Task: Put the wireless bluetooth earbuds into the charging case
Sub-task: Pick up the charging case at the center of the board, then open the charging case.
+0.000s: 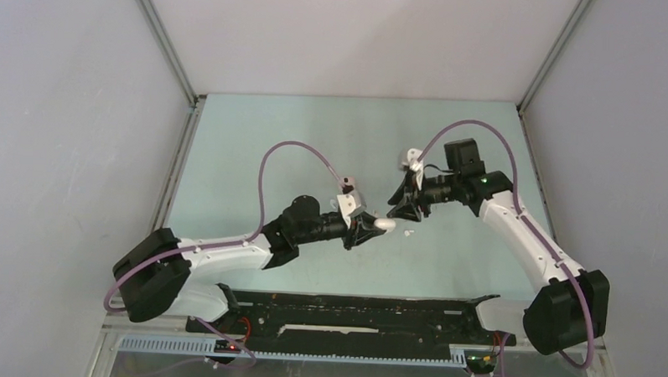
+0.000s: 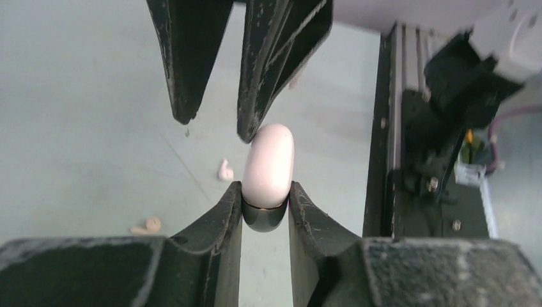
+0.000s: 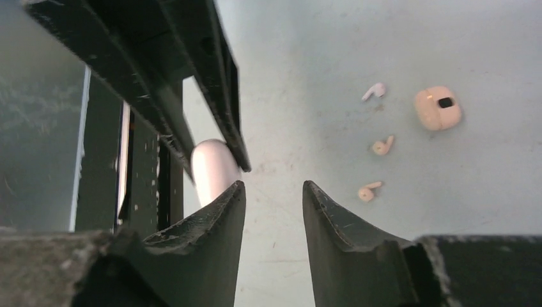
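The white charging case (image 2: 268,163), a smooth, glossy, pill-shaped shell with a dark shiny band at its gripped end, sits clamped between the two fingers of the left hand (image 2: 266,192), its rounded free end sticking out past the fingertips, over the middle of the surface (image 1: 316,137) between the two arms. The right hand (image 3: 273,188) faces it from just beyond; its scuffed black wedge-shaped fingers stand narrowly parted with nothing between them, and one fingertip is right at the case's rounded end, though whether it touches cannot be told. Lying loose on the surface, well apart from the held case, are a white earbud (image 3: 374,91) with a short stem and two tan earbuds (image 3: 382,146) (image 3: 369,190) of the same bulb-and-stem shape, set in a loose line. Near them rests a tan case (image 3: 438,108), rounded and squat, with a small dark square on its upper face. The surface is a matte pale green sheet, lightly speckled and scratched
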`<state>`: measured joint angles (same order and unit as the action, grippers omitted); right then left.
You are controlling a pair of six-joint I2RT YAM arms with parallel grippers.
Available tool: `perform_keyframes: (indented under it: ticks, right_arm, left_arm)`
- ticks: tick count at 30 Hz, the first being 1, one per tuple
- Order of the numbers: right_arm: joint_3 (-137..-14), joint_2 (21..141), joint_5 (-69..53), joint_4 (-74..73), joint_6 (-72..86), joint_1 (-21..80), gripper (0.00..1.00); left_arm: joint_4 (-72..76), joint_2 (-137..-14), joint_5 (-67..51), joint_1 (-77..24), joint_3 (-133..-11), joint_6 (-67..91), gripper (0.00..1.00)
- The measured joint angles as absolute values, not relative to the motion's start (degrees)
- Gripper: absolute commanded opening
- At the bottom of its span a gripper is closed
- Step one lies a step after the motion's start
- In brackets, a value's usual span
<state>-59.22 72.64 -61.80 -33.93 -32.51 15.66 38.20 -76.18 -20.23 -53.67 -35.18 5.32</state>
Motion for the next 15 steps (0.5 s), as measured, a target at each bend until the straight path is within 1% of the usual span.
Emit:
perform_keyframes:
  ticks: [3,6,10,15]
  right_arm:
    - [-59.51,72.97,-58.26,-40.88,-42.33,19.25,0.38]
    - [-59.51,73.93,-57.63,-47.81,-48.01,20.53,0.4]
    - [-59.51,74.41,-57.54,-52.31,-52.27,21.17,0.47]
    - [-59.51,74.48,-57.06,-54.28,-54.22,22.68,0.5]
  left_arm:
    - [35.86,-76.31,-21.12,-54.17,-32.77,1.78,0.14]
    - [35.86,-76.47,-20.16,-54.13,-30.48,-0.34,0.14]
    - [36.75,-76.51,-19.11,-54.26,-28.97,-2.09,0.14]
    - [39.97,-76.51,-18.41,-54.81,-27.94,-2.59,0.14]
